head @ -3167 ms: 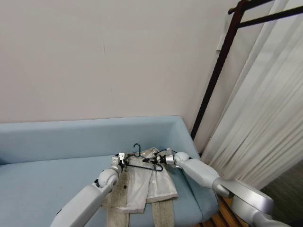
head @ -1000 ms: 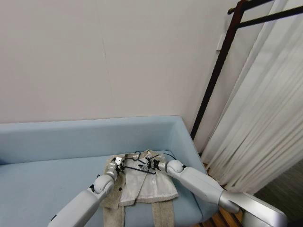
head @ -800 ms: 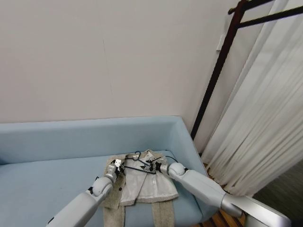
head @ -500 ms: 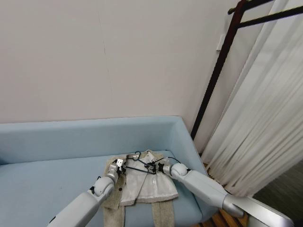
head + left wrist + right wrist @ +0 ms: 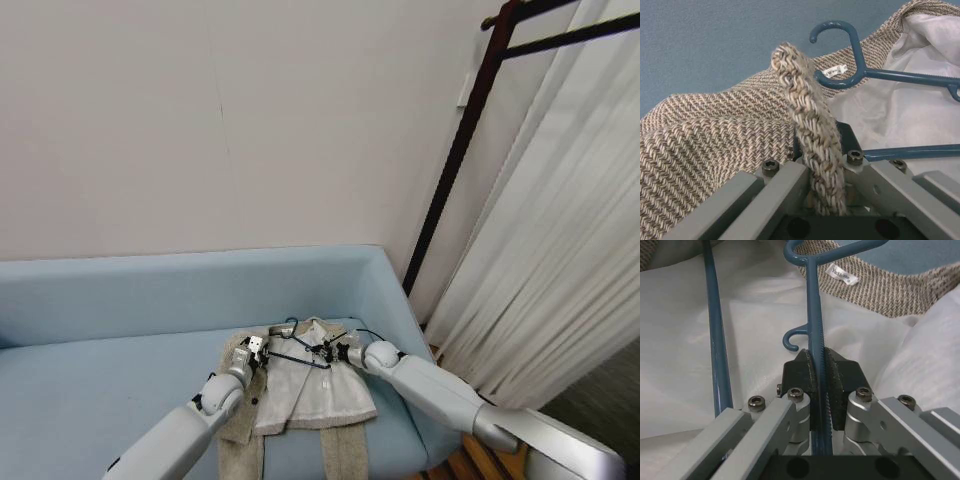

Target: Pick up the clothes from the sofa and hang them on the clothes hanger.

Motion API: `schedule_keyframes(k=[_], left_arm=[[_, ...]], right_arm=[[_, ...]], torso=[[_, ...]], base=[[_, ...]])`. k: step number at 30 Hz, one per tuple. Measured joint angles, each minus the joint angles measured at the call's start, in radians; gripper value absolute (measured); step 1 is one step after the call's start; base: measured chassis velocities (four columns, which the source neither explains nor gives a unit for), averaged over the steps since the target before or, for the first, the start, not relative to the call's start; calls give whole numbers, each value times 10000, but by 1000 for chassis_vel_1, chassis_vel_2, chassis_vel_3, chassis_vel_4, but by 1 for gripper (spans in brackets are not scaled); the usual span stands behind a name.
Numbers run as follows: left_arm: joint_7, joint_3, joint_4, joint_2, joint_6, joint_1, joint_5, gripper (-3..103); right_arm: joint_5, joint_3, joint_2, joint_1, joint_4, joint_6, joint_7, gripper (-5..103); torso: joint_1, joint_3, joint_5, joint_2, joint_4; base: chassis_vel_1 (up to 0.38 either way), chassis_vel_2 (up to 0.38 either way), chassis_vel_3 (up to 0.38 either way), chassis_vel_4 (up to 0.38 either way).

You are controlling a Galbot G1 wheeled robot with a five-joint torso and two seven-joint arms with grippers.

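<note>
Right claw (image 5: 819,369) shifted rightward, clamps hanger (image 5: 812,300); left claw (image 5: 818,150), jacket edge (image 5: 802,95).

Left pincer (image 5: 821,167) tight around a fold of tweed jacket (image 5: 715,142); blue hanger (image 5: 858,57) on white lining (image 5: 890,117) beyond

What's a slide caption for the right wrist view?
Close-up: right gripper, jaws shut on the bar of the blue hanger, above the white lining of the tweed jacket.

Beige-brown woven tweed jacket (image 5: 715,140), white lining (image 5: 890,115), dark blue hanger (image 5: 812,315), pale blue sofa (image 5: 100,300)
</note>
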Motion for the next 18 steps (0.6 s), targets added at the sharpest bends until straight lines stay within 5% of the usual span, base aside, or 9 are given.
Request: schedule_keyframes(k=[9, 18], left_arm=[[-9, 14, 45, -169, 1, -10, -6, 0], [-57, 35, 52, -288, 2, -92, -7, 0]], right_arm=[[-306, -372, -143, 525, 22, 413, -360, 6], [-445, -690, 585, 1000, -593, 490, -285, 6]], torso=[[0, 0, 0, 0, -2], [1, 1, 0, 0, -1]], base=[[0, 0, 0, 0], [0, 0, 0, 0]])
